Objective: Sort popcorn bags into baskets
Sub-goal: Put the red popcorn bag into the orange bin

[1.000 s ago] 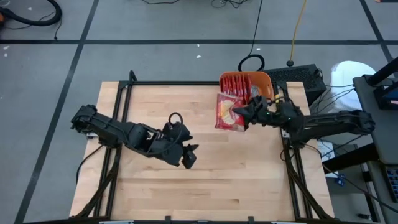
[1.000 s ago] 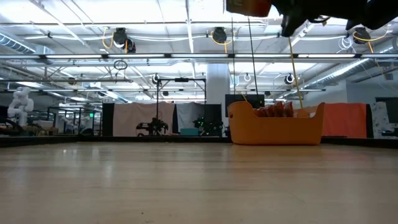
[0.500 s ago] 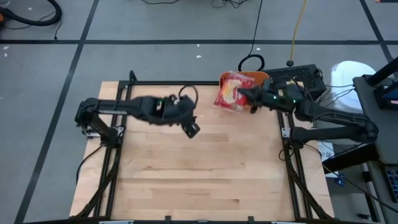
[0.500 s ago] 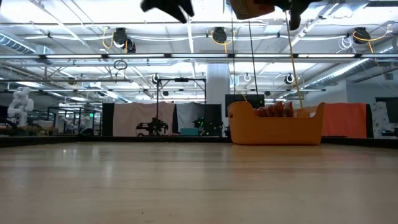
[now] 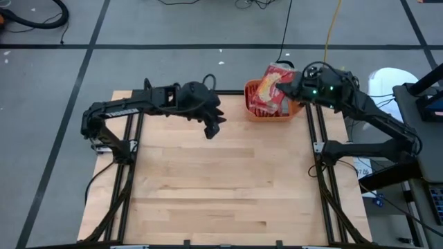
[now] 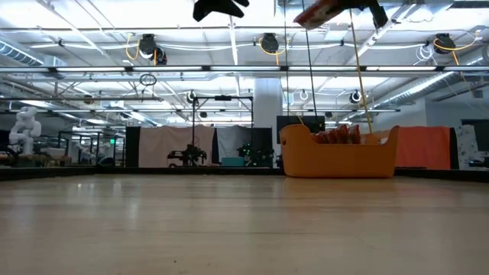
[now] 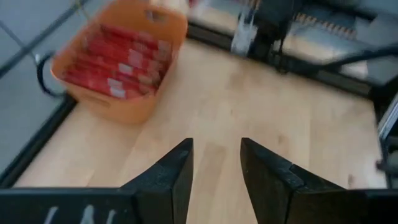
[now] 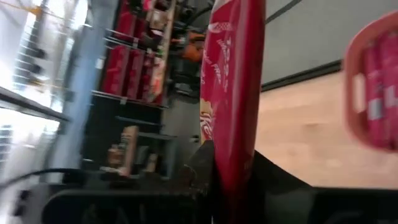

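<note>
A flat red popcorn bag (image 5: 268,84) hangs high over the orange basket (image 5: 273,109) at the table's far right, with my right gripper (image 5: 291,88) shut on it. The low view shows that bag (image 6: 321,11) at the picture's top, well above the basket (image 6: 340,156). Several red popcorn bags (image 7: 115,62) stand on edge side by side inside the basket. My left gripper (image 7: 214,171) is open with nothing between its fingers. It hangs over the table's far middle (image 5: 213,128), left of the basket. My right gripper pinches the bag between its two fingers, one on each flat face, at the end nearest the wrist (image 8: 231,158). The fingers come about level from the table's right. The bag reaches out past the fingertips, tilted and lifted clear above the basket.
Black frame rails (image 5: 315,149) run along the table's left and right sides. The bare wooden top (image 5: 221,187) takes up the near and middle part. Cables and a dark box (image 5: 332,81) lie beyond the far right corner.
My right gripper has risen and drawn back toward the far right. It has rolled and carried the bag from the basket's near side to above it. My left gripper has swung from the table's middle toward the far edge and the basket.
</note>
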Controlling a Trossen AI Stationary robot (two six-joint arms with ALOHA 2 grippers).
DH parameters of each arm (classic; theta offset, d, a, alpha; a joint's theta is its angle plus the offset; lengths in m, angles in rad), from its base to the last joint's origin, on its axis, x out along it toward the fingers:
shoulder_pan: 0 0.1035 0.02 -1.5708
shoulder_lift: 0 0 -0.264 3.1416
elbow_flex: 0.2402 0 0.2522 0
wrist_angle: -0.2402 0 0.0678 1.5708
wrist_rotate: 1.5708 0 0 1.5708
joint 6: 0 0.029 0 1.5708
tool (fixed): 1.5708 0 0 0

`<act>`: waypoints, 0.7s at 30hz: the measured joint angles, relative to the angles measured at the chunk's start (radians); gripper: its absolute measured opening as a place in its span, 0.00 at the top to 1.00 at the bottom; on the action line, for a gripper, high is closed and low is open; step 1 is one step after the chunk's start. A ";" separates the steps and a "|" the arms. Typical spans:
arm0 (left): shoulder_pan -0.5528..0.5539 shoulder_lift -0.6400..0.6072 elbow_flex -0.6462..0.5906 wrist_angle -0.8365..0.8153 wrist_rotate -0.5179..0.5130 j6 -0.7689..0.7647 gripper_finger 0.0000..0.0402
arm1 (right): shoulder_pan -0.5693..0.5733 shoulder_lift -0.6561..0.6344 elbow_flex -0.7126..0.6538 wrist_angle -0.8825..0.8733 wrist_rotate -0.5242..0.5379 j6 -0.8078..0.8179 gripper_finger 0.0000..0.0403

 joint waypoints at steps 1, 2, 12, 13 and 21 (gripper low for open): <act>0.008 -0.019 -0.026 0.038 0.004 0.002 0.66 | -0.017 0.009 0.017 -0.027 -0.016 -0.025 0.93; 0.019 -0.047 -0.062 0.080 0.006 0.002 0.66 | -0.037 0.017 0.030 -0.053 -0.028 -0.053 0.93; 0.076 -0.302 -0.384 0.192 -0.001 -0.064 0.66 | -0.263 0.122 0.052 -0.188 -0.221 -0.302 0.93; 0.078 -0.316 -0.399 0.194 -0.003 -0.066 0.66 | -0.285 0.136 0.052 -0.194 -0.235 -0.332 0.93; 0.077 -0.341 -0.442 0.202 -0.005 -0.034 0.66 | -0.434 0.239 0.052 -0.235 -0.338 -0.541 0.93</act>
